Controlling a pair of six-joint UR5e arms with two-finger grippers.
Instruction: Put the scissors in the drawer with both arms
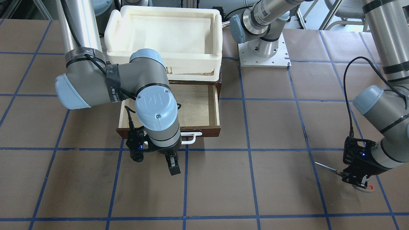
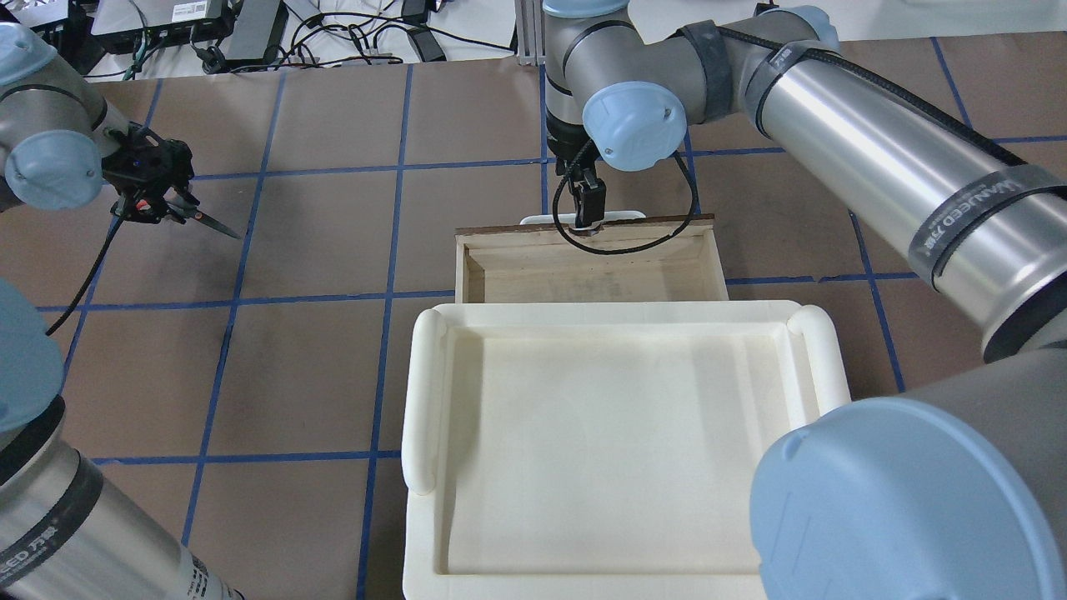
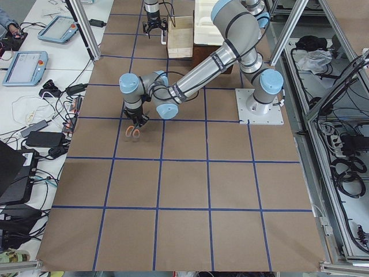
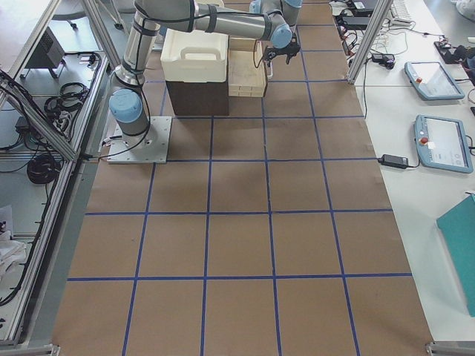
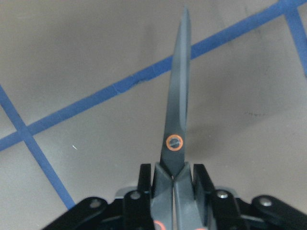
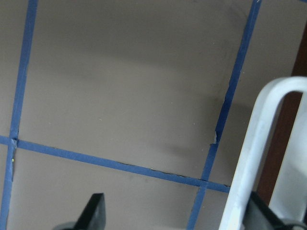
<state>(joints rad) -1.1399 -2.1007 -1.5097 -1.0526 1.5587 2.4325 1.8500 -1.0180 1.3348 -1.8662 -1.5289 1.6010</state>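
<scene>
I count one scissors [image 5: 176, 110]; one drawer [image 1: 198, 105]; one white foam tray [image 1: 163, 59]; two arms: my left arm [image 1: 380, 108], my right arm [image 1: 96, 88].

Black strap [image 2: 984, 218] on right arm [image 2: 859, 150]: white lettering is reading "WANUEED", with further characters trailing too small to make out.
Matching strap [image 2: 37, 550] on left arm [image 2: 125, 550]: only "EED" is showing, the rest wrapping out of sight.
Light blue joint cap [image 1: 155, 103] at right arm's wrist: embossed "UR" logo is showing.
Small label [image 1: 266, 12] near left arm's base: a square code is showing, unreadable.
</scene>
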